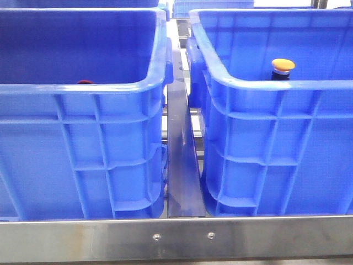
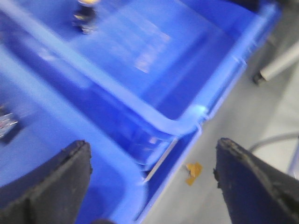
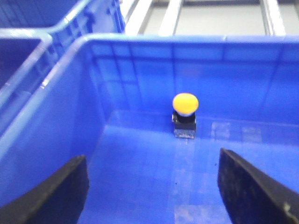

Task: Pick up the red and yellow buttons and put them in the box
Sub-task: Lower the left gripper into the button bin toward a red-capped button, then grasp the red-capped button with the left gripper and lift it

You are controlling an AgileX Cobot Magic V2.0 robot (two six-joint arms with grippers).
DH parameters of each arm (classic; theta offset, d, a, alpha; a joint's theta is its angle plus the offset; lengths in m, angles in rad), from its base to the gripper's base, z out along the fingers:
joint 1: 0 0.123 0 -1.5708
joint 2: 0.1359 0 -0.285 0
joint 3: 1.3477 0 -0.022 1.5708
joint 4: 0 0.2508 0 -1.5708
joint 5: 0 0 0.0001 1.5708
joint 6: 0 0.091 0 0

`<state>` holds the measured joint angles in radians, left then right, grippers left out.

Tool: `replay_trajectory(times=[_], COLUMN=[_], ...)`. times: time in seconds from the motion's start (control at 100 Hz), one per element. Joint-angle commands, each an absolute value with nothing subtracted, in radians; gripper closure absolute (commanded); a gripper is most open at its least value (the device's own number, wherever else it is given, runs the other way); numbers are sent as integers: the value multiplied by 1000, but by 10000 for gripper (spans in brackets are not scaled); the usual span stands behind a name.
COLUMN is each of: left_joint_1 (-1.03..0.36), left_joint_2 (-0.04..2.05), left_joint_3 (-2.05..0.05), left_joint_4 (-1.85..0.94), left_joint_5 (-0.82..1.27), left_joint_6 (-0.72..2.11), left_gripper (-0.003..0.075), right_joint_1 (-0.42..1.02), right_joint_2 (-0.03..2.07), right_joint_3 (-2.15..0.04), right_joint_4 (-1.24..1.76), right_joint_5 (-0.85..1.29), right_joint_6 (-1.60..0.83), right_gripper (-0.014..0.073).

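Note:
The yellow button (image 1: 283, 66) stands upright inside the right blue crate (image 1: 276, 138). In the right wrist view it (image 3: 185, 112) stands near the crate's far wall (image 3: 187, 65). My right gripper (image 3: 152, 186) is open and empty above that crate's floor, short of the button. Only the top of the red button (image 1: 84, 82) shows over the near rim of the left blue crate (image 1: 83, 154). My left gripper (image 2: 152, 182) is open and empty over a crate corner (image 2: 121, 186); that view is blurred. The yellow button (image 2: 86, 11) shows far off in it. Neither gripper shows in the front view.
A metal rail (image 1: 179, 138) runs between the two crates. A steel frame bar (image 1: 176, 237) crosses in front of them. More blue crates (image 1: 209, 5) stand behind. Grey floor with an orange scrap (image 2: 194, 170) lies beside the crates. A dark, blurred object (image 2: 7, 122) sits at the picture's edge.

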<state>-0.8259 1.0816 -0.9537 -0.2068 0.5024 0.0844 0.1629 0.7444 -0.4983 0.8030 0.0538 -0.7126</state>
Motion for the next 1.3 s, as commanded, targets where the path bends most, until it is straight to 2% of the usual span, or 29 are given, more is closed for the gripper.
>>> replay_trajectory(times=[0.0,0.3,0.46,0.68,1.29], left_joint_1=[-771,-488,-405,-377,-367], left_joint_2=[1056,1122,1220,1391,1716], left_joint_3=[-1013,-1132,-1193,-1308,-1486], left_joint_4=[-220,-216,-214,-112,-59], left_joint_5=[484,713,821,934,952], left_joint_6=[46,-60,-60,-111,-163], left_gripper=[209,209,208,208,208], right_joint_1=[159,159,159,159,159], right_joint_2=[677,628,628,628,628], right_joint_3=[-504,-498,-498,-498,-498], right_joint_4=[799,799,799,799,799], right_joint_5=[11,12,10,6,-8], right_joint_6=[-720,-720,-720,-720,-720], right_gripper=[4,4,4,4,4])
